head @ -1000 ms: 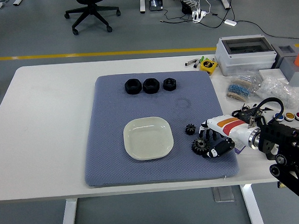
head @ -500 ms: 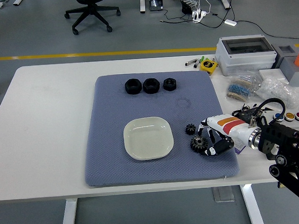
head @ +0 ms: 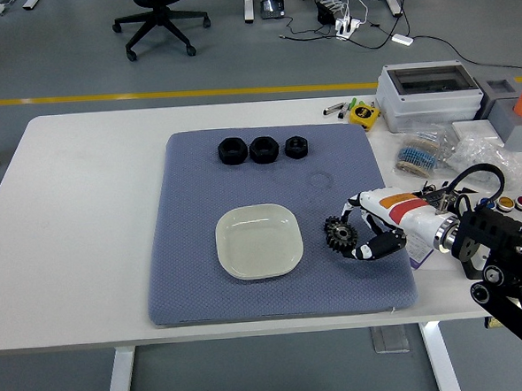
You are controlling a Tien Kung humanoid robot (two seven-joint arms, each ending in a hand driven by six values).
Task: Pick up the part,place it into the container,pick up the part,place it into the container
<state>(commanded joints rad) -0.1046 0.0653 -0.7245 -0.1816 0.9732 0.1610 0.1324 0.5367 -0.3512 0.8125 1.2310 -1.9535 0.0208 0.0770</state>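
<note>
Toward the table's near right edge, the right robot hand (head: 363, 239) pinched a black gear (head: 340, 236) between curled fingers, apparently lifted off the blue mat (head: 195, 279) for carrying. The empty white dish (head: 258, 241) waited just beside it, probably the container. Three black nuts (head: 262, 148) sat farther back.

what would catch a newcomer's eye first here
The robot's right hand, white with an orange stripe, reaches in from the right with its fingers closed on a black gear at the right side of the blue-grey mat. Just left of it an empty pale square dish sits mid-mat, and three black nuts line up near the mat's far edge.
</note>
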